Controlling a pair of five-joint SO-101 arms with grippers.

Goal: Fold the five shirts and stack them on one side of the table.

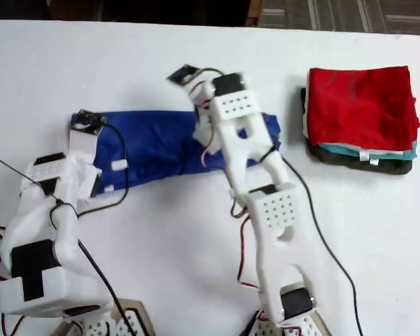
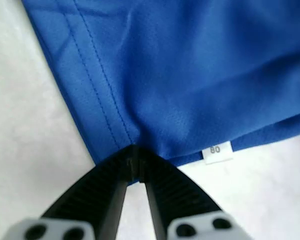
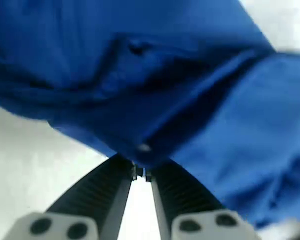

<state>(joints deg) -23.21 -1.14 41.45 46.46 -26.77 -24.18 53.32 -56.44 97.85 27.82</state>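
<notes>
A blue shirt (image 1: 157,143) lies folded into a long strip across the middle of the white table (image 1: 196,231). My left gripper (image 2: 136,159) is shut on the blue shirt's (image 2: 190,75) hem near its left end, beside a small white size tag (image 2: 216,151). My right gripper (image 3: 139,169) is shut on a fold of the blue shirt (image 3: 155,90) near its right end. In the high view the left arm (image 1: 63,182) stands at the strip's left end and the right arm (image 1: 238,133) crosses its right part. A stack of folded shirts (image 1: 360,119), red on top, sits at the right.
The stack holds a red shirt over teal, white and dark layers, close to the table's right edge. Cables trail from both arms across the near table. Bare table surface lies in front of the blue strip and behind it.
</notes>
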